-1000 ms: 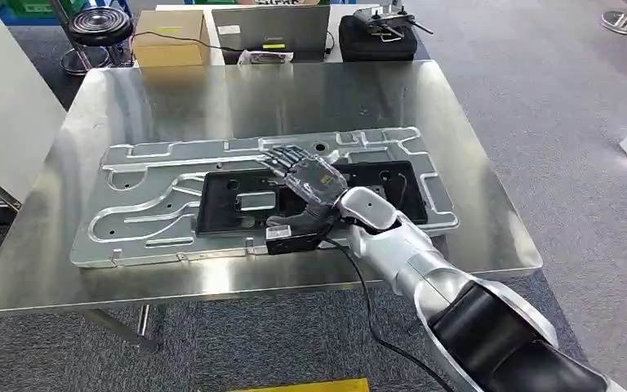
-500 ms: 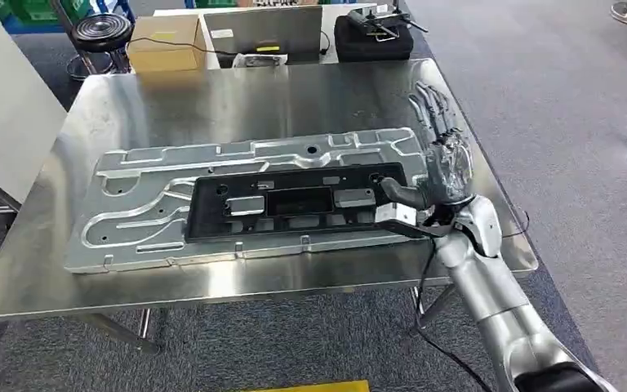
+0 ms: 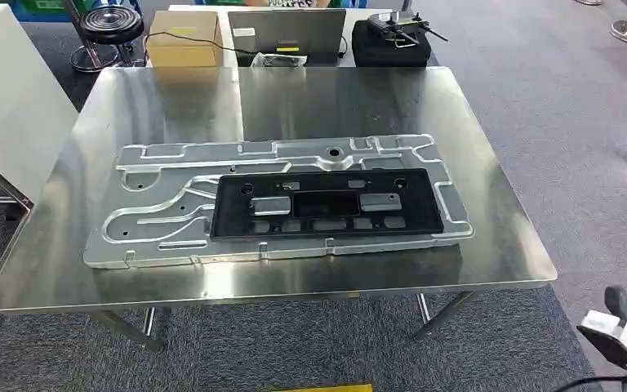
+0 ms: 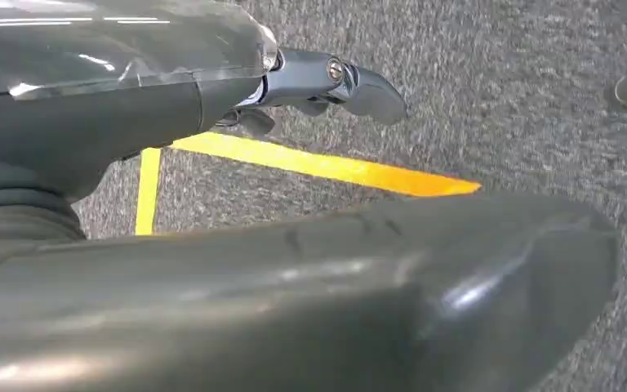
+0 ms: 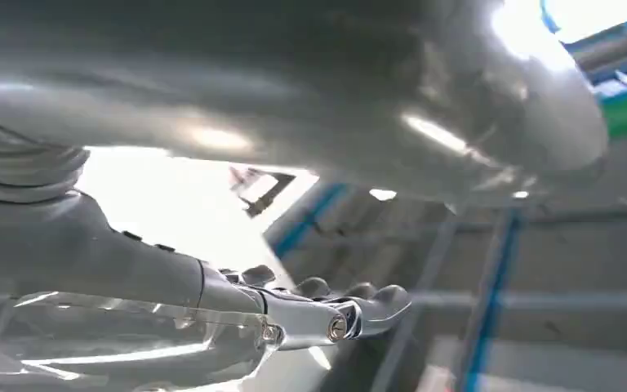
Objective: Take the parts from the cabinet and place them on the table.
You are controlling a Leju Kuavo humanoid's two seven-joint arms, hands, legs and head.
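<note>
The right hand (image 5: 277, 314) is seen from close behind, its thick grey thumb (image 5: 335, 106) stretched out above the darker fingers (image 5: 359, 306), which are extended with nothing held between them. Beyond the fingertips, blurred blue bars (image 5: 490, 294) are seen slanting across a grey background. A bright, washed-out patch of light (image 5: 171, 212) is seen between the thumb and the fingers, too glaring for anything in it to be made out.
</note>
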